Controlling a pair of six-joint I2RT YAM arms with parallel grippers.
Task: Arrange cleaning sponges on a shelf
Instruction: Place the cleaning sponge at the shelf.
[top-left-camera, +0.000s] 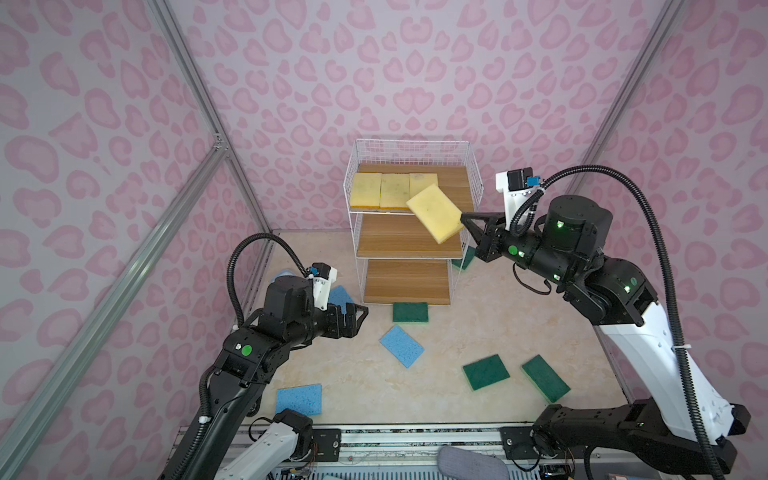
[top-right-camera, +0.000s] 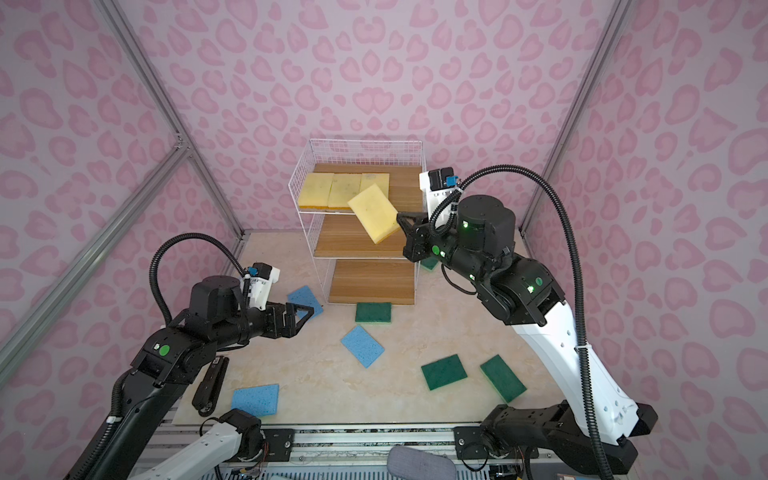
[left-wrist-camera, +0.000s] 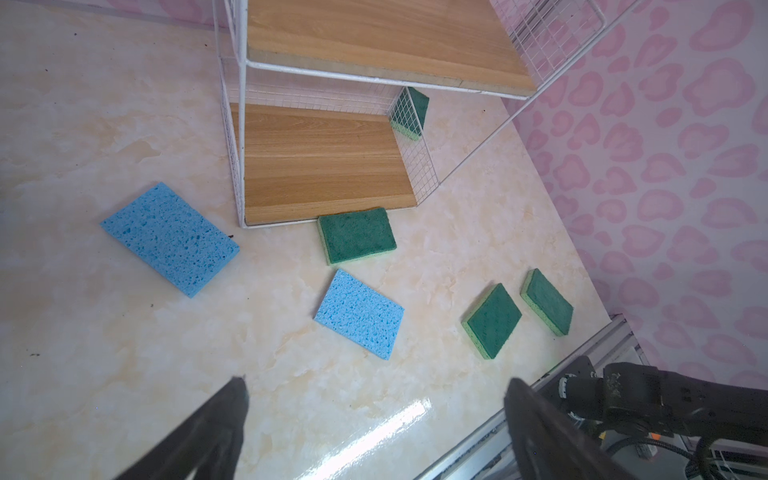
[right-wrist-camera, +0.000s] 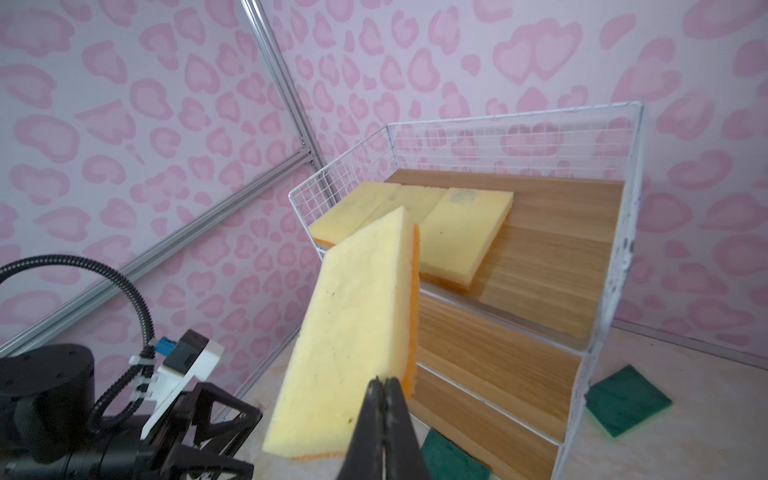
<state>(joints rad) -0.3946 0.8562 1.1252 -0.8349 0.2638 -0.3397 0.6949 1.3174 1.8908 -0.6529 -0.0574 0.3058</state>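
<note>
The white wire shelf (top-left-camera: 409, 143) (top-right-camera: 361, 143) stands at the back with three wooden boards. Three pale yellow cleaning sponges (top-left-camera: 388, 190) lie side by side on its top board. My right gripper (top-left-camera: 463, 218) (right-wrist-camera: 384, 380) is shut on the corner of a fourth yellow sponge (top-left-camera: 434, 212) (right-wrist-camera: 353, 324), held tilted in the air before the shelf's upper tiers. My left gripper (top-left-camera: 359, 311) (left-wrist-camera: 376, 382) hangs open and empty, well above the table left of the shelf. Blue sponges (top-left-camera: 402, 345) (top-left-camera: 299, 399) (left-wrist-camera: 170, 239) and green sponges (top-left-camera: 410, 312) (top-left-camera: 486, 371) (top-left-camera: 545, 378) lie on the table.
Another green sponge (top-left-camera: 464, 257) (right-wrist-camera: 627, 399) lies at the shelf's right foot. The middle and bottom boards (left-wrist-camera: 324, 162) are bare. Pink patterned walls close in three sides, and a metal rail (top-left-camera: 415, 432) runs along the table's front edge.
</note>
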